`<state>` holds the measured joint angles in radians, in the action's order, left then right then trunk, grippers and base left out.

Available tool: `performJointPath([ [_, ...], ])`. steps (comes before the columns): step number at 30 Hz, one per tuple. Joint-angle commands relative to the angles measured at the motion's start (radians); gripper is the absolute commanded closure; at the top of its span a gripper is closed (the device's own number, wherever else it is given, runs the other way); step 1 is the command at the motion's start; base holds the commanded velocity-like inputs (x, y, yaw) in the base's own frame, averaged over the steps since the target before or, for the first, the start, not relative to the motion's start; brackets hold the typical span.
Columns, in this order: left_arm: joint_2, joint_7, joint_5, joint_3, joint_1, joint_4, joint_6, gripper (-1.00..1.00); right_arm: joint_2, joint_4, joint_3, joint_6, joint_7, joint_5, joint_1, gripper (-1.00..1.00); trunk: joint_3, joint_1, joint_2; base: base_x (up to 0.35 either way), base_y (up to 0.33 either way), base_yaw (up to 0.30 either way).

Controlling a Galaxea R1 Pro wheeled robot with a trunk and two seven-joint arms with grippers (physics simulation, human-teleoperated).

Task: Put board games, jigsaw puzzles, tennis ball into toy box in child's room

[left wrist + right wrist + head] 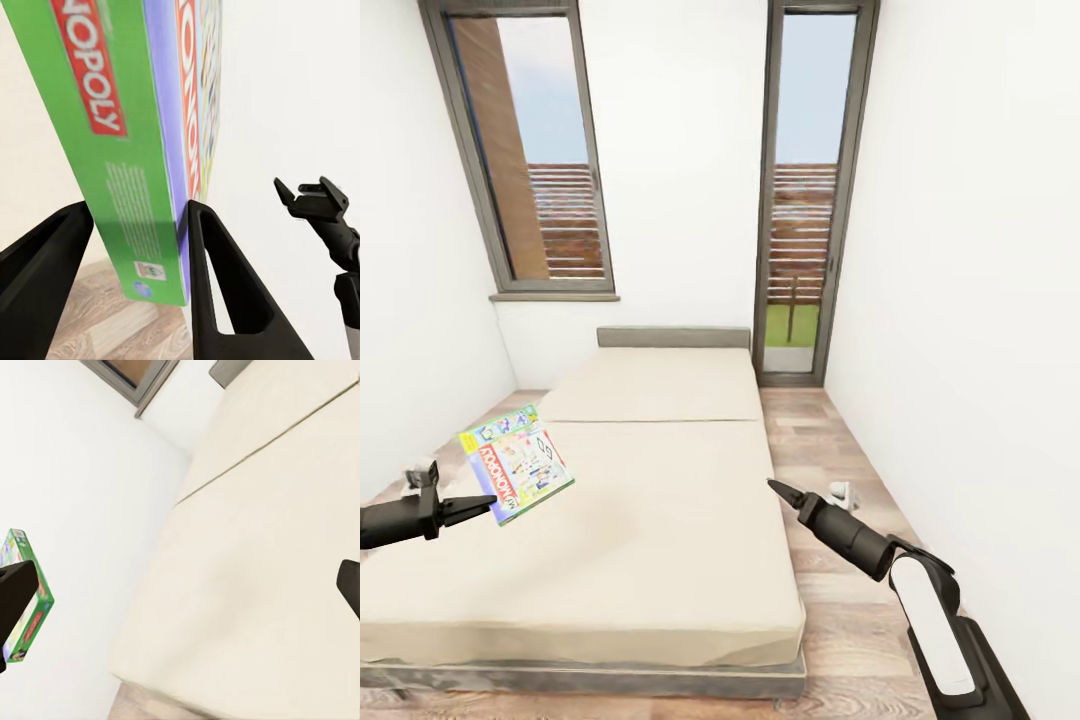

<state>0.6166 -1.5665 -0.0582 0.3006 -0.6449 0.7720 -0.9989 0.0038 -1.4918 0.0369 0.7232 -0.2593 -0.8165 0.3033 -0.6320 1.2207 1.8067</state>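
Now we see the left end effector [135, 225] clamped on the green-edged board game [516, 463], held in the air over the bed's [660, 520] left side, its long axis tilted up and away. The right end effector [778, 489] hovers past the bed's right edge; whether it is open we cannot tell.

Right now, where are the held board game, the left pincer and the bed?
board game [517, 463], head view, its printed cover.
left pincer [135, 225], left wrist view, midway between its fingertips.
bed [650, 520], head view, bare mattress top.
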Motion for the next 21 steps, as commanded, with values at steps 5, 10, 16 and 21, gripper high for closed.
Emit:
performJointPath([
  [5, 0.001, -0.004, 0.001, -0.001, -0.001, 0.0, -0.01, 1.0, 0.002, -0.001, -0.013, -0.001, 0.002, 0.0, 0.0, -1.0, 0.015, -0.019, -0.035, 0.0, 0.0, 0.284],
  [10, 0.0, -0.004, 0.0, 0.0, -0.001, 0.0, -0.009, 1.0, 0.002, -0.001, -0.077, -0.005, 0.008, 0.002, 0.0, -1.0, 0.031, -0.039, -0.07, 0.0, 0.0, 0.289],
  [16, -0.001, -0.004, 0.0, 0.0, -0.001, 0.0, -0.009, 1.0, 0.002, 0.001, -0.093, -0.004, 0.045, 0.002, 0.0, -1.0, 0.048, -0.062, -0.112, -0.151, 0.0, 0.289],
  [21, 0.0, -0.004, 0.002, 0.0, -0.001, 0.0, -0.01, 1.0, 0.003, 0.006, -0.095, -0.005, 0.063, 0.002, 0.0, -1.0, 0.062, -0.081, -0.147, -0.13, 0.0, 0.289],
])
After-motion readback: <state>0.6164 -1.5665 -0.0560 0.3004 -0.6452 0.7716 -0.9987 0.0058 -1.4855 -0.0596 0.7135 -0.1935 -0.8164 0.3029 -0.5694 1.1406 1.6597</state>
